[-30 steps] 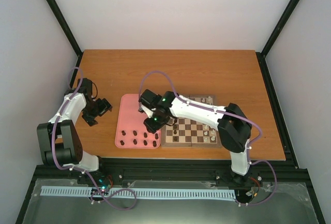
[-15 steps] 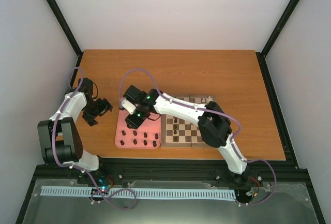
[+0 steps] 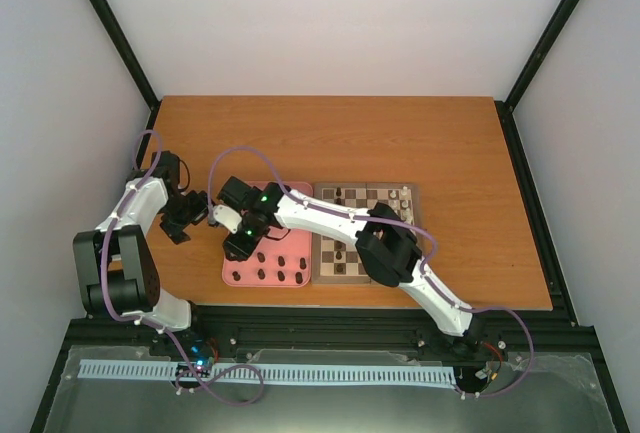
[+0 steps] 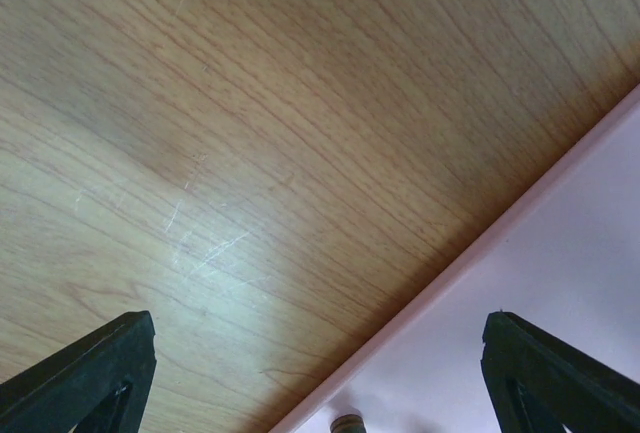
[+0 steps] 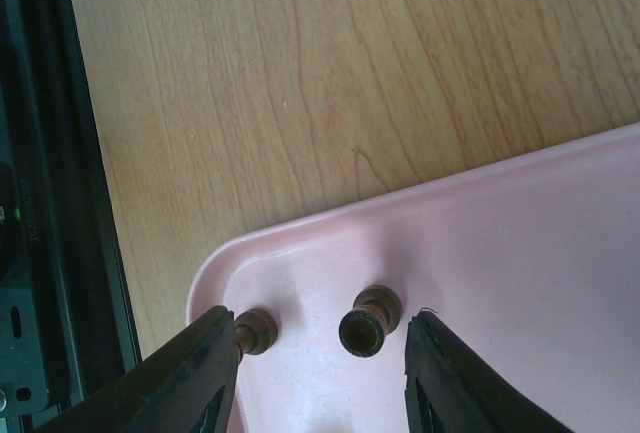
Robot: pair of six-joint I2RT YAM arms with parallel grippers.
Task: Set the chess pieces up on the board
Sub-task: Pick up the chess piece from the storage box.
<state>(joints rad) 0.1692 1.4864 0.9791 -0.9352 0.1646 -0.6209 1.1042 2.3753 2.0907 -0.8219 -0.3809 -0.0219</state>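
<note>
Several dark chess pieces (image 3: 282,274) stand along the near side of the pink tray (image 3: 296,246). A few stand on the checkered board (image 3: 375,198) to its right. My right gripper (image 3: 240,243) hangs open over the tray's near-left corner. In the right wrist view it (image 5: 320,338) straddles one dark piece (image 5: 368,321) standing upright, and a second piece (image 5: 255,330) touches the left finger (image 5: 195,378). My left gripper (image 3: 190,215) is open and empty over the table just left of the tray. Its wrist view shows the tray edge (image 4: 470,263) and one piece's tip (image 4: 347,421).
Cream-white pieces (image 3: 405,198) stand at the board's right side. The right arm's forearm (image 3: 320,215) stretches over the tray's far part and the board's left side. The black table frame (image 5: 40,203) runs close to the tray's corner.
The right arm has swung left from the board's left edge across the tray to its near-left corner, gripper open. The left arm has not moved.
</note>
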